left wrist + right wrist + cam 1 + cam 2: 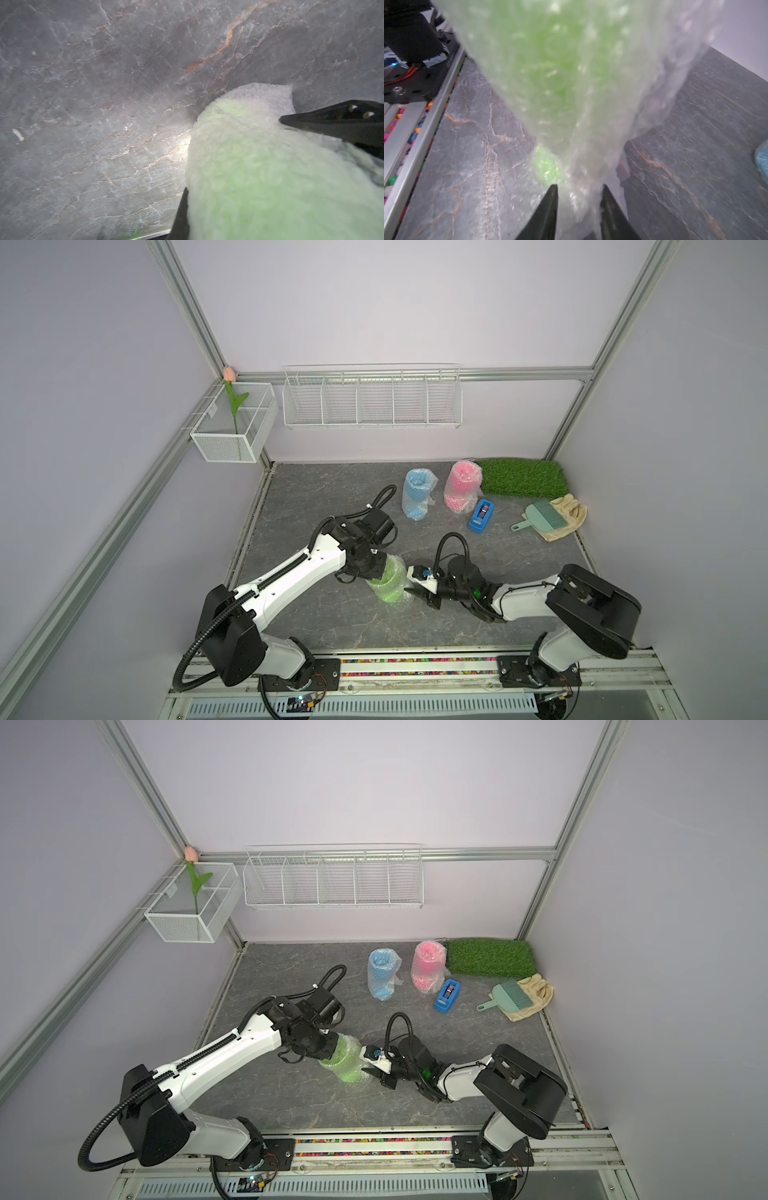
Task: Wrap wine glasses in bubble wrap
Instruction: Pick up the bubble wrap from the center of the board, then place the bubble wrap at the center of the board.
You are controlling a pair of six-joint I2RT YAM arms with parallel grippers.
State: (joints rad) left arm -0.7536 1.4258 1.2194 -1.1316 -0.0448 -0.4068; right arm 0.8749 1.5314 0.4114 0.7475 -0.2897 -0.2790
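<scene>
Your left claw (231,161) is clamped on the green goblet (388,583), rolled in bubble wrap (643,104), mid-desk (316,614). Your right claw (579,191) stands parted around the wrap's loose tail; unless taped, it may unroll. The wrapped blue goblet (417,493), pink goblet (460,485) and tape dispenser (481,516) sit behind, blocking nothing

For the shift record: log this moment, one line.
left tool: shut on wrapped lime green plastic goblet | right tool: open, jaws astride clear bubble wrap | sky blue goblet, magenta pink goblet: wrapped
</scene>
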